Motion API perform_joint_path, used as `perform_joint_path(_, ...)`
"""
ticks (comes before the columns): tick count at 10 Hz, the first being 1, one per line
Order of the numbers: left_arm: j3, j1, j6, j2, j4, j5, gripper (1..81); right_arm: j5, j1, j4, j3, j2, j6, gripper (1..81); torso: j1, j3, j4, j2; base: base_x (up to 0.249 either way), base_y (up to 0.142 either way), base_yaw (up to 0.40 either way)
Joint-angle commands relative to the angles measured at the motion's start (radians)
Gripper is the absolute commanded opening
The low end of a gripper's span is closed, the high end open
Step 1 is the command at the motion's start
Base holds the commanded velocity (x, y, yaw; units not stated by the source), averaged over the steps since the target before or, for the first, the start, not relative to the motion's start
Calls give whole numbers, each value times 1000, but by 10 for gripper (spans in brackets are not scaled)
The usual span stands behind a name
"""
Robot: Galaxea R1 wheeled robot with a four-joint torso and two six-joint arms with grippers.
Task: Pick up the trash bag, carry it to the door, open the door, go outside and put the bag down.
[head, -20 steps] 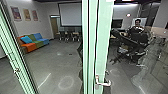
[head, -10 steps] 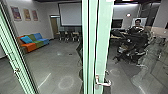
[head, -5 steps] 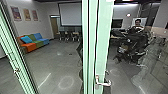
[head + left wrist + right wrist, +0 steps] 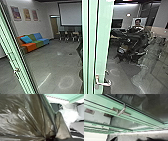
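Evidently, the trash bag (image 4: 28, 117) is gripped at its gathered part by the left gripper (image 4: 50, 138), closed on it. The right gripper (image 4: 132, 139) is held open. Nearer, a metal handle (image 4: 103, 83) is mounted on the green-framed door (image 4: 103, 45). A multicoloured sofa (image 4: 37, 44) is placed far left; a person (image 4: 137, 23) is seen far right.

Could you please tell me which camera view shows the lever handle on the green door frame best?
The right wrist view: the lever handle is large there, its long backplate visible on the green frame. The head view shows a smaller one, probably the same handle. The left wrist view faces the trash bag.
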Motion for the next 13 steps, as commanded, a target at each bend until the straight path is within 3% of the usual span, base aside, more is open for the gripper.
perform_joint_path(1, 9, -49, 3, -14, -5, 59, 10, -96, 167, 160, -49, -5, 5, 811, 0, 0, 0, 0, 0, 0, 0)
perform_joint_path(6, -38, -48, 4, 10, -20, 62, 10, -191, 308, 290, -210, 151, 11, 811, 0, 0, 0, 0, 0, 0, 0)
perform_joint_path(10, -66, -48, 3, 30, -20, 60, 10, -254, 370, 304, -353, 317, 34, 811, 1, 0, 0, 0, 0, 0, 0)
perform_joint_path(13, -72, -48, -8, 36, -22, 60, 10, -268, 391, 304, -431, 421, 100, 811, 1, -1, 0, 0, 0, 0, 0)
